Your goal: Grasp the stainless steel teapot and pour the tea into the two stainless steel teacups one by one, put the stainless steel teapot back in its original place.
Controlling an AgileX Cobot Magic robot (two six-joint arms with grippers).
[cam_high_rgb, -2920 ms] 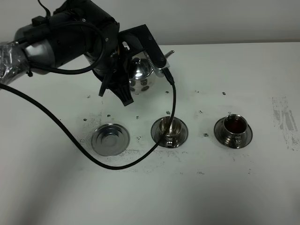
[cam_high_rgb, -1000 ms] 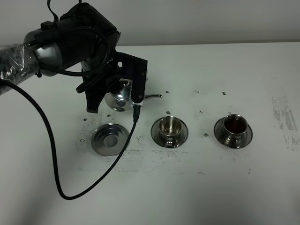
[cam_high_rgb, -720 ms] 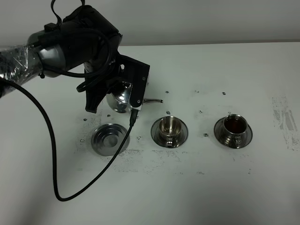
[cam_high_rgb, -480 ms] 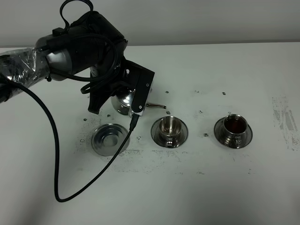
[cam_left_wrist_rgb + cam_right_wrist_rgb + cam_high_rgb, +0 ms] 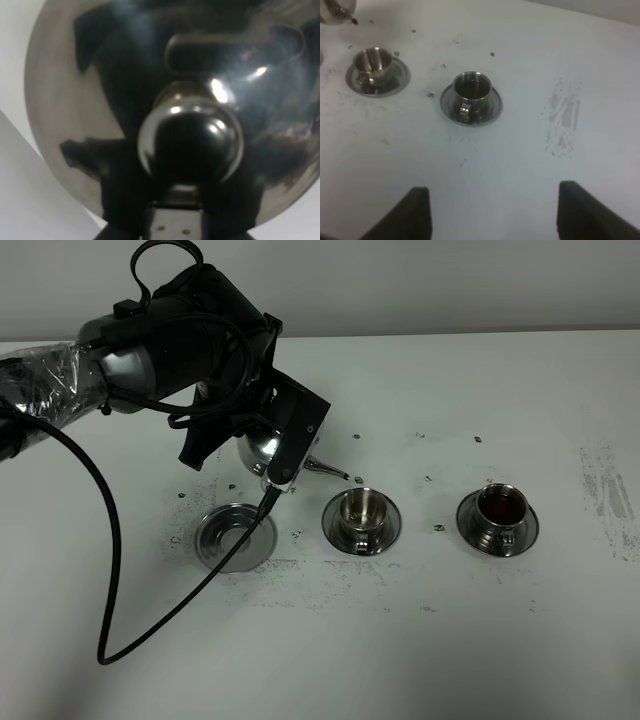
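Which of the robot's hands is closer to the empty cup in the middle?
Left. The left hand holds the teapot just beside the empty cup; the right hand hangs open, well back from it.

White table (image 5: 480,660), dark specks (image 5: 438,528), greyish smear (image 5: 608,502) perhaps.

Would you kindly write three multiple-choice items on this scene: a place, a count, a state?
1. Of the nearer cup and farther cup from the teapot, dark tea shows in: A) nearer B) farther C) neither.
2. In the high view the bare saucer lies: A) left of both cups B) between them C) right of both.
3. Steel cups on the table: A) one B) two C) three.
Answers: B, its inside is dark; A, it is leftmost; B, only two are there.
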